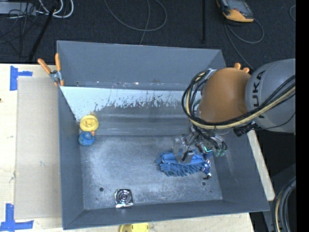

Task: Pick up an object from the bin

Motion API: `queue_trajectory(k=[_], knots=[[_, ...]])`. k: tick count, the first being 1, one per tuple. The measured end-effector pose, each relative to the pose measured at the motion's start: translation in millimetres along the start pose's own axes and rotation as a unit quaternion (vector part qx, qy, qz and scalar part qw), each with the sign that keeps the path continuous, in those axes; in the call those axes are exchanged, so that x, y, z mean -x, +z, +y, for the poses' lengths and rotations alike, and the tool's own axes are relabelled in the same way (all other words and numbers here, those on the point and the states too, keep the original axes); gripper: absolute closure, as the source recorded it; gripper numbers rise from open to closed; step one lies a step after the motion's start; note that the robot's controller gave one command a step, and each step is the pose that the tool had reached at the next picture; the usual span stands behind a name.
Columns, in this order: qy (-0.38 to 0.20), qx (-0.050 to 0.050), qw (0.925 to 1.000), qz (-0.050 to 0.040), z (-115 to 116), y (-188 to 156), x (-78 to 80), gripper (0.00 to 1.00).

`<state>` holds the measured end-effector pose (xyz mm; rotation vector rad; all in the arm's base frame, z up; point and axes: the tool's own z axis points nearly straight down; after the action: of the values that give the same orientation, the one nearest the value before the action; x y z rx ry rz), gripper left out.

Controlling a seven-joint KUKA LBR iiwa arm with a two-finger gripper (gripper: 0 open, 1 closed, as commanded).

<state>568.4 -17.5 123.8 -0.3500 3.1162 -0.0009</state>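
Gripper point(192, 151) sits low near the right wall of the grey metal bin point(145, 71), with little room on that side and open floor to the left. A blue plastic bristly brush-like piece point(177, 168) lies just below-left of the jaws, its upper edge under them. Jaws released or clenched: cannot tell, cables and the orange cover hide them. Far left is a yellow-capped blue plastic toy point(88, 129). Far lower-left is a small shiny metal round piece point(123, 196).
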Motion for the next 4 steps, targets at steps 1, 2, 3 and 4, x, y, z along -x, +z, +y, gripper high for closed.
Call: queue_trajectory(k=[1,2,3,4], knots=[[0.076,0.0,0.9971,0.0019,4,49,3.7,0.0],[0.042,0.001,0.9991,0.0038,-2,53,-12.3,1.0],[0.042,0.001,0.9991,0.0037,-2,53,-12.3,1.0],[0.046,0.001,0.9989,0.0023,2,-64,7.7,1.0]])
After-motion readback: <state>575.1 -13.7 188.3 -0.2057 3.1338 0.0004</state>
